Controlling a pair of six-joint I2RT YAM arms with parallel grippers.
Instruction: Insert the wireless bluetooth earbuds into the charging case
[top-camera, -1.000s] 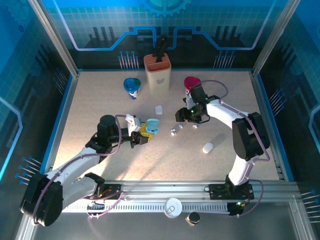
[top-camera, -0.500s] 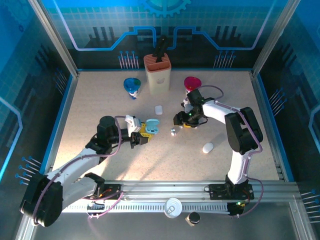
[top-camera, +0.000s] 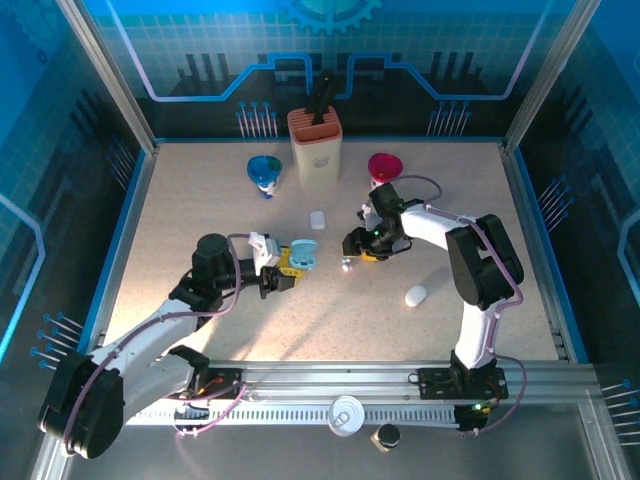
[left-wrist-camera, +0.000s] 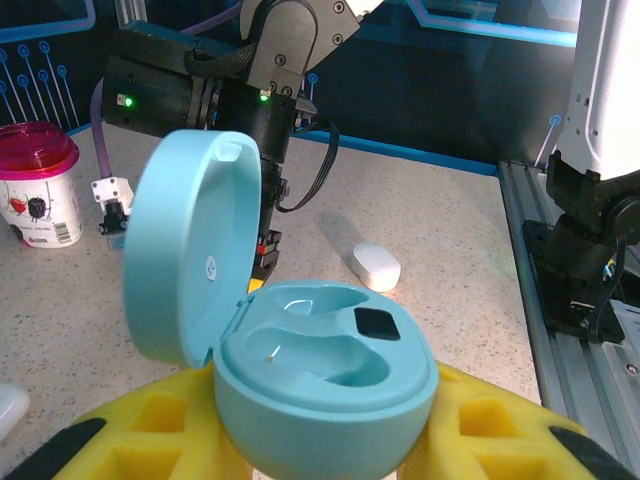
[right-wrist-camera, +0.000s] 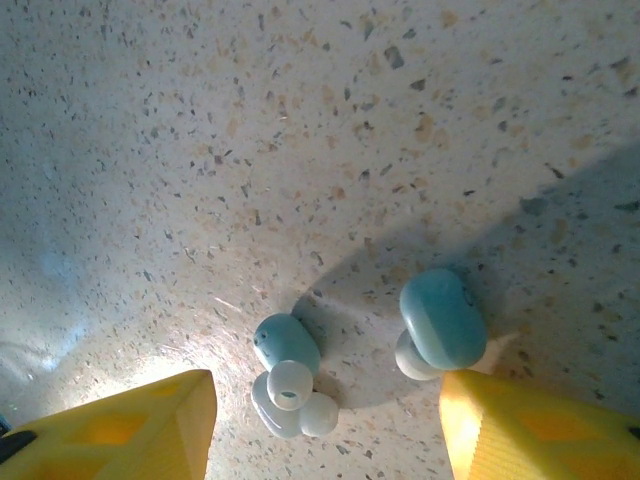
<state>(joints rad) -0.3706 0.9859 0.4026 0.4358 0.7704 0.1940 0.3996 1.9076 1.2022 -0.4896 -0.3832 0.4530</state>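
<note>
Honestly, my open right hand (top-camera: 361, 249) straddles both earbuds (right-wrist-camera: 440, 322); closing could flick one away. My left hand (top-camera: 281, 272) grips the charging case (left-wrist-camera: 330, 365).

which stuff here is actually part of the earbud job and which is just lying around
For the job:
- open blue case, held in the left gripper
- two earbuds, below the open right gripper

Lying about:
- two shut white cases
- blue cup
- red cup
- knife block
</note>
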